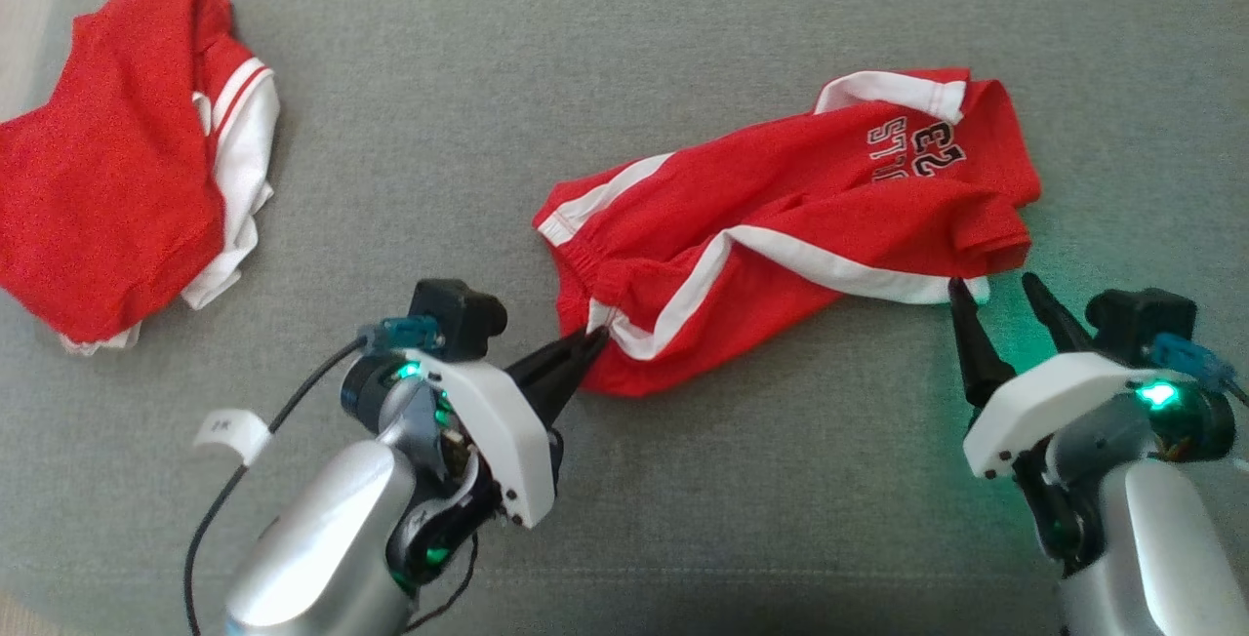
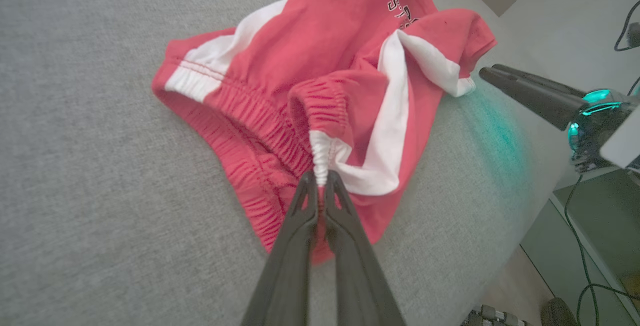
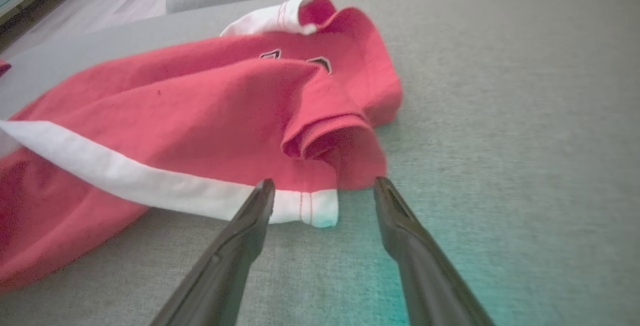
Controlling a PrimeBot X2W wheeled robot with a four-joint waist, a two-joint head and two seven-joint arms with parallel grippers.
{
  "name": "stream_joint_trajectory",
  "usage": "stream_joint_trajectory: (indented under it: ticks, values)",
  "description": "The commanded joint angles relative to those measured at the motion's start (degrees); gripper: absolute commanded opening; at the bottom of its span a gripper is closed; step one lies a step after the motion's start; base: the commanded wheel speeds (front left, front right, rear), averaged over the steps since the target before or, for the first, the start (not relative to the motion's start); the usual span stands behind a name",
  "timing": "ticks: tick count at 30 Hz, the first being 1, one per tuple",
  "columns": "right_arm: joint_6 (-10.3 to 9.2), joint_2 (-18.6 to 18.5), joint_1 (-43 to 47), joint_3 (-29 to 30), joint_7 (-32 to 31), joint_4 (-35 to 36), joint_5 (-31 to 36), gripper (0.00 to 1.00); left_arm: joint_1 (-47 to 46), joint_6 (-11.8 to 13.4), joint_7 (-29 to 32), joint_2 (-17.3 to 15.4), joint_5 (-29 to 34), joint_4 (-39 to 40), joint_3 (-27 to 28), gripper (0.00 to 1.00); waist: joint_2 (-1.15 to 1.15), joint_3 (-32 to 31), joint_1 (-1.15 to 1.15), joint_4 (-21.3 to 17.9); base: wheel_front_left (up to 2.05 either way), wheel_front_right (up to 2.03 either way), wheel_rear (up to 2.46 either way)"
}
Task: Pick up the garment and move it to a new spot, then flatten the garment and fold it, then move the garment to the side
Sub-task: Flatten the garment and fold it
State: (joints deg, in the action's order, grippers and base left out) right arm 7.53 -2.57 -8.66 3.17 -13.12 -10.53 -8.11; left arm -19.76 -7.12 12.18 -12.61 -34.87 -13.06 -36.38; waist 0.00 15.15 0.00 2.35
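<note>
While left fingers (image 1: 584, 345) clamp the red shorts' (image 1: 781, 212) gathered waistband (image 2: 324, 108), right fingers (image 1: 964, 309) gape.

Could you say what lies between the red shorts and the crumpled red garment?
Bare grey upholstery separates the red shorts from the crumpled red garment, in the head view.

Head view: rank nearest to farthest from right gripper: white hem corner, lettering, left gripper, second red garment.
1. White hem corner, at the jaws of the right gripper.
2. Lettering, higher on shorts.
3. Left gripper, lower centre, gripping waistband.
4. Second red garment, far left.
</note>
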Motion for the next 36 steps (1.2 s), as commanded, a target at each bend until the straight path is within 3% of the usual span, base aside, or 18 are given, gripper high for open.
stream_joint_trajectory:
  ticks: [1,6,7,8,14,22,29,36]
  values:
    - [-0.04,-0.3,-2.0,-1.5,-0.9,0.1,0.4,1.00,-3.3,-0.3,-0.8,-0.9,0.5,2.0,1.7,0.00,0.00,0.5,0.00,0.6,0.00,0.00,0.00]
    - [-0.04,-0.3,-3.5,-1.9,-2.6,-3.2,-0.1,0.98,-3.7,-0.3,-2.1,-0.7,0.5,1.8,1.0,0.00,0.00,1.0,0.00,1.6,0.00,0.00,0.00]
    - [-0.04,-0.3,-3.6,-2.2,-2.6,-3.5,-0.3,0.52,-3.7,-0.3,-2.5,-0.8,0.4,1.8,0.9,0.00,0.00,1.1,0.00,1.6,0.00,0.00,0.00]
    - [-0.04,-0.3,-3.6,-2.4,-2.7,-3.8,-0.6,0.00,-3.8,-0.3,-3.0,-0.8,0.5,1.8,0.9,0.00,0.00,1.2,0.00,1.6,0.00,0.00,0.00]
    - [-0.04,-0.3,-2.2,-2.7,0.3,0.9,-2.0,0.00,-3.2,0.0,-6.8,-2.2,1.6,4.1,1.5,0.00,0.00,-0.1,0.00,1.5,0.00,0.00,0.00]
    - [-0.04,-1.6,0.0,-2.5,2.0,16.0,-3.7,0.00,-2.2,4.3,-10.9,-6.5,5.1,14.5,5.5,0.00,0.00,-5.0,0.00,0.7,0.00,0.00,0.00]
    - [-0.04,-4.9,-4.4,-1.4,1.4,28.4,-4.2,0.00,-5.2,7.2,-11.3,-8.8,7.5,24.5,8.8,0.00,0.00,-9.6,0.00,0.7,0.00,0.00,0.00]
    - [-0.04,-6.6,-8.9,0.4,-0.1,35.2,-4.3,0.00,-10.8,8.7,-11.3,-9.3,9.3,29.5,11.5,0.00,0.00,-12.5,0.00,0.5,0.00,0.00,0.00]
